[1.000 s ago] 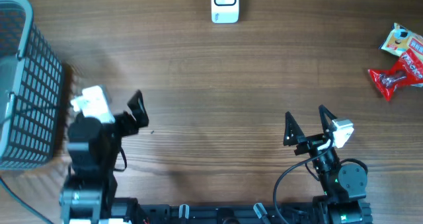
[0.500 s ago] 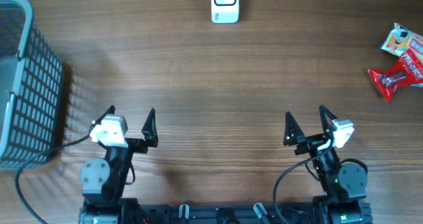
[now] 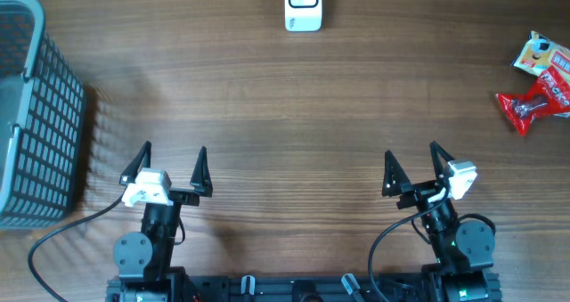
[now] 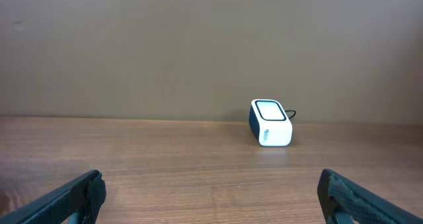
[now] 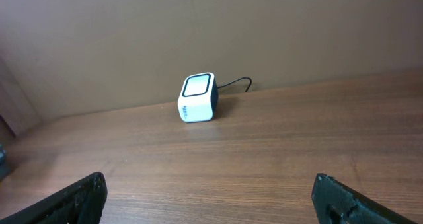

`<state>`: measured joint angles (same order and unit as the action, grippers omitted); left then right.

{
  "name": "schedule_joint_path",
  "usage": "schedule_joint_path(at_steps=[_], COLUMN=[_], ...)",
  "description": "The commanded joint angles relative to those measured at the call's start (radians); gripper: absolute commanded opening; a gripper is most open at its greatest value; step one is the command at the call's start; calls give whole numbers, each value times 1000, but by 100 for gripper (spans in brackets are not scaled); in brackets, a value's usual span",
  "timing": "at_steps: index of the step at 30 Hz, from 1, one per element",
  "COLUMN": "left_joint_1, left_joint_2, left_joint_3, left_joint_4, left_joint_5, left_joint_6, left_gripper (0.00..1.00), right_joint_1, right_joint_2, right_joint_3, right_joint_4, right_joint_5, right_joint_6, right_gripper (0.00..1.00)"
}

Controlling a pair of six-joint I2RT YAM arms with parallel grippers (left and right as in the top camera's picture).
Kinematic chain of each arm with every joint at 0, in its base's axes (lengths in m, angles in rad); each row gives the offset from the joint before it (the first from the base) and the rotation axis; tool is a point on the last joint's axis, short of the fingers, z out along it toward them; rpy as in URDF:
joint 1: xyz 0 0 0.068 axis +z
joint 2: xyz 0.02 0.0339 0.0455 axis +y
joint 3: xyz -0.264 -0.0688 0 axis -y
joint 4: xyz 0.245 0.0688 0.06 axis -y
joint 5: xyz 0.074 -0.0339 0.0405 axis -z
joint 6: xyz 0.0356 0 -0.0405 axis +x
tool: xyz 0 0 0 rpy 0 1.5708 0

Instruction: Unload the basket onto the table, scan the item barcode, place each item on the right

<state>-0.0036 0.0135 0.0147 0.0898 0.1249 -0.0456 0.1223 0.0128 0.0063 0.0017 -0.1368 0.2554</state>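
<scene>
Bare table point(image 3: 294, 115) stretches from the left pincer point(image 3: 174, 149) and the right pincer point(image 3: 411, 151) up to the scanner point(image 3: 303, 6) at the far edge. The basket point(image 3: 36, 115) walls off the left side. The snack packets point(image 3: 539, 84) lie far right, close together.

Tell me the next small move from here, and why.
Probably start the right gripper toward the red packet: it and the left gripper are both open and empty, and that packet lies at the table's right edge, far from the scanner.

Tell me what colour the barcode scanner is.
White barcode scanner with a dark navy side; clearest in the right wrist view.
</scene>
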Motion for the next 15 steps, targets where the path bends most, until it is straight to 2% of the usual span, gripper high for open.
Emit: schedule_joint_path(at_steps=[1, 4, 15], left_joint_1=[6, 5, 6], left_joint_2=[-11, -10, -10], left_joint_3=[-9, -8, -8], left_joint_4=[-43, -163, -158], left_joint_5=[-24, -31, -18], left_joint_6=[16, 7, -18], left_gripper=[100, 100, 100], right_joint_1=[-6, -6, -6], right_joint_2=[-9, -9, -9], right_joint_3=[-1, -1, -1], right_joint_4=[6, 6, 6], right_joint_5=[10, 10, 10], right_joint_6=[-19, -19, -18], right_gripper=[100, 100, 100])
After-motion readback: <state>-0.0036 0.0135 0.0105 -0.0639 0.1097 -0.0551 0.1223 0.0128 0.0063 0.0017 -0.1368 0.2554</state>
